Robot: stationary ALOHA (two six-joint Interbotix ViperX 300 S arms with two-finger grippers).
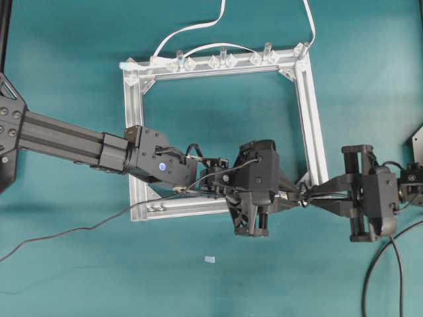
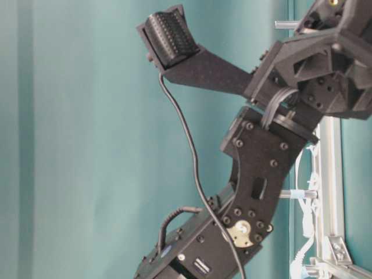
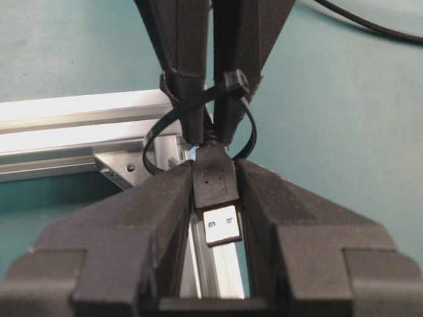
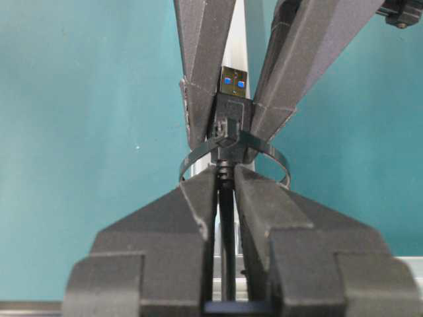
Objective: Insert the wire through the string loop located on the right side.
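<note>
The wire's black plug (image 3: 215, 181) with its metal tip sits between my left gripper's (image 3: 215, 191) fingers, which press on both its sides. Behind the plug, the dark string loop (image 3: 153, 135) rings the wire by the corner of the aluminium frame (image 3: 79, 112). My right gripper (image 4: 226, 177) is shut on the thin wire (image 4: 227, 218) just behind the string loop (image 4: 198, 155), with the plug (image 4: 231, 92) beyond it. In the overhead view the left gripper (image 1: 295, 194) and the right gripper (image 1: 309, 196) meet tip to tip at the frame's (image 1: 310, 112) lower right corner.
A thin black cable (image 1: 79, 230) trails over the teal table from the lower left toward the left arm. A white cable (image 1: 198, 28) and pairs of clear clips (image 1: 221, 61) run along the frame's top bar. A small white scrap (image 1: 209, 259) lies in front.
</note>
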